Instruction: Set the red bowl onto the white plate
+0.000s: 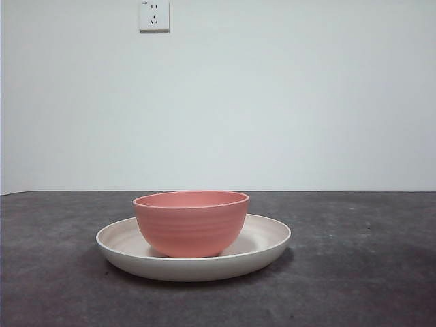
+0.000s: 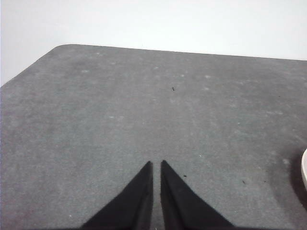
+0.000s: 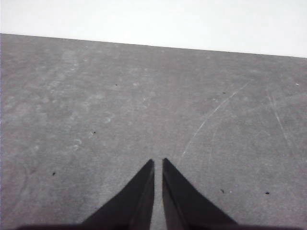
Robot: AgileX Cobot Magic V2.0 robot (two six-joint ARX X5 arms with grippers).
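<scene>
The red bowl (image 1: 191, 222) stands upright inside the white plate (image 1: 269, 238) at the middle of the table in the front view. Neither arm shows in that view. My left gripper (image 2: 156, 163) is shut over bare grey tabletop, holding nothing; a sliver of the white plate's rim (image 2: 304, 168) shows at the frame's edge in the left wrist view. My right gripper (image 3: 158, 160) is also shut and holds nothing, with only scratched grey tabletop in front of it.
The dark grey table (image 1: 354, 272) meets a white wall behind, which carries a power socket (image 1: 154, 15). The table's rounded corner (image 2: 62, 48) shows in the left wrist view.
</scene>
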